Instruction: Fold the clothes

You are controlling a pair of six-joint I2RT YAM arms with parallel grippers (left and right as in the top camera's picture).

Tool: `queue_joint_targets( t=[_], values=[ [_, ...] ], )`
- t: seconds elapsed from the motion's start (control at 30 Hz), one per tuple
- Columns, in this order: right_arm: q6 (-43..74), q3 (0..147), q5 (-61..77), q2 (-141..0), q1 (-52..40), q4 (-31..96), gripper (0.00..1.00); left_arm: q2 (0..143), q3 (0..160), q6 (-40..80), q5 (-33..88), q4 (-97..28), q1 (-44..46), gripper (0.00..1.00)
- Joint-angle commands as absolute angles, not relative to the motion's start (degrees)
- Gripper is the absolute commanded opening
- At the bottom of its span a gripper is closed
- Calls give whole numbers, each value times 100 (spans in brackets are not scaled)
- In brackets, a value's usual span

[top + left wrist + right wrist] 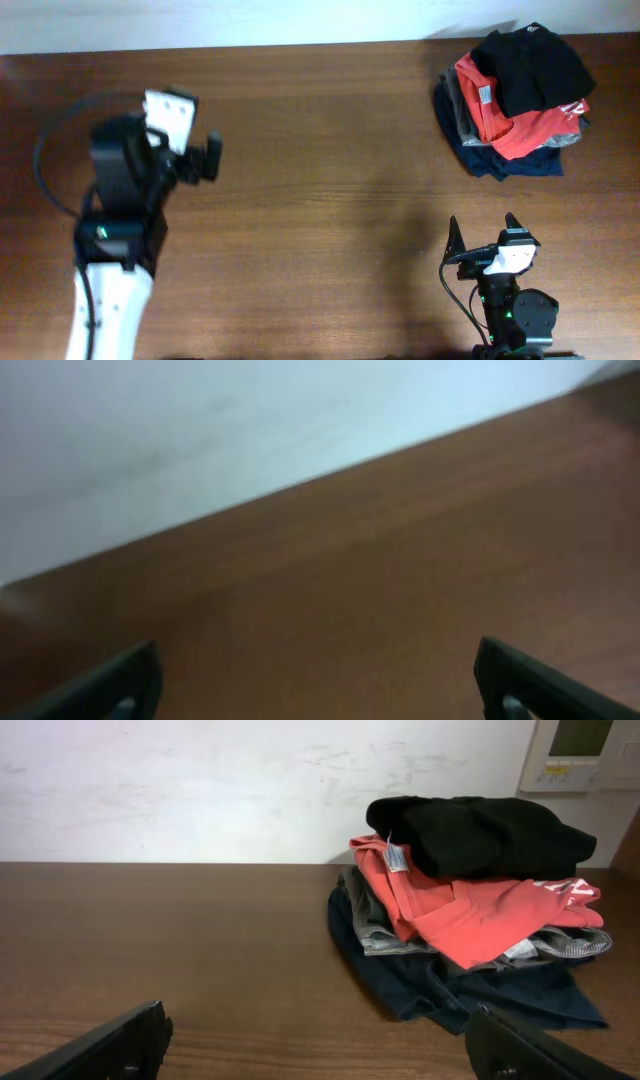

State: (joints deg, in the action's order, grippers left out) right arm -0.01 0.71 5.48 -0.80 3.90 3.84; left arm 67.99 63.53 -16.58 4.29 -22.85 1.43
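The black T-shirt (530, 66) lies folded on top of a pile at the far right of the table; it also shows in the right wrist view (480, 835). My left gripper (207, 158) is open and empty over the left part of the table, far from the pile; in its wrist view the gripper (318, 685) shows only bare wood and the wall. My right gripper (482, 228) is open and empty near the front edge, below the pile; its fingers (320, 1045) frame bare wood in front of the pile.
Under the black shirt lie a red-orange shirt (505, 120), a grey garment (375, 925) and a navy garment (510, 160). The brown wooden table (330, 200) meets a white wall at the back. A wall panel (585, 750) hangs at the upper right.
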Motion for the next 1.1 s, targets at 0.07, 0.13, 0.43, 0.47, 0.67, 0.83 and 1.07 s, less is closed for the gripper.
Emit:
queue_joint_targets(
  t=[0.07, 0.13, 0.43, 0.47, 0.67, 0.83, 1.07],
  values=[
    [-1, 32, 558, -32, 340, 403, 99, 5310, 3938, -1721, 517, -696, 106, 99],
    [1, 32, 558, -32, 340, 403, 99, 5013, 3282, -1717, 517, -99, 108, 99],
    [1, 32, 558, -32, 340, 403, 99, 3809, 1131, -1568, 471, 1573, 106, 99],
    [1, 32, 558, -32, 340, 403, 99, 3673, 1015, -1570, 471, 1594, 106, 99],
    [-1, 32, 558, -32, 340, 403, 98, 2827, 436, -1570, 298, 1577, 106, 99],
    [1, 32, 558, -32, 340, 403, 98, 2067, 54, -1573, 307, 1297, 102, 99],
    [-1, 32, 558, -32, 340, 403, 99, 1157, 54, -1575, 150, 220, 95, 99]
  ],
)
